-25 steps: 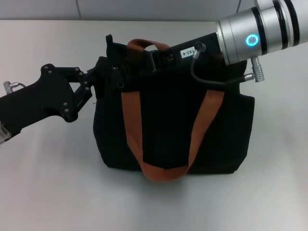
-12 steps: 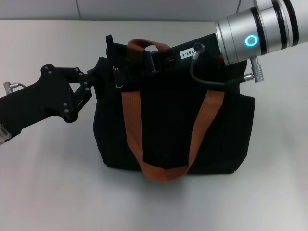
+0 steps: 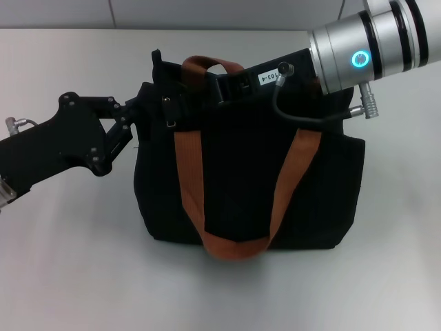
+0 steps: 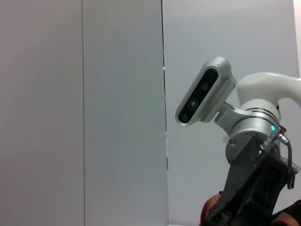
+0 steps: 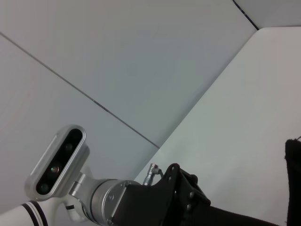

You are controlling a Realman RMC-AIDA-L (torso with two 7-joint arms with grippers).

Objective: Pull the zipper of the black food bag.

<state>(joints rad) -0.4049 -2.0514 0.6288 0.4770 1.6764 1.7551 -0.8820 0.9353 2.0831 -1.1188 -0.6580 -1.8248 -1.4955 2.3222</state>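
The black food bag [image 3: 248, 179] stands upright in the middle of the table, with rust-orange strap handles [image 3: 189, 179]. A small silver zipper pull [image 3: 168, 114] hangs at its upper left, near the top edge. My left gripper [image 3: 136, 110] reaches in from the left and is shut on the bag's upper left corner, a little left of the pull. My right gripper [image 3: 224, 84] comes in from the upper right and lies across the bag's top in front of the far handle, right of the pull. Its fingertips are lost against the black fabric. A corner of the bag shows in the right wrist view [image 5: 294, 179].
The bag stands on a white table [image 3: 69, 262] with a pale wall behind. The left wrist view shows the right arm's wrist and camera [image 4: 204, 96]. The right wrist view shows the left arm's camera [image 5: 59, 160] and black gripper body [image 5: 169, 197].
The fabric bulge around the silver pull has flattened, and the pull now hangs thin and plain. Both arms have hardly moved.
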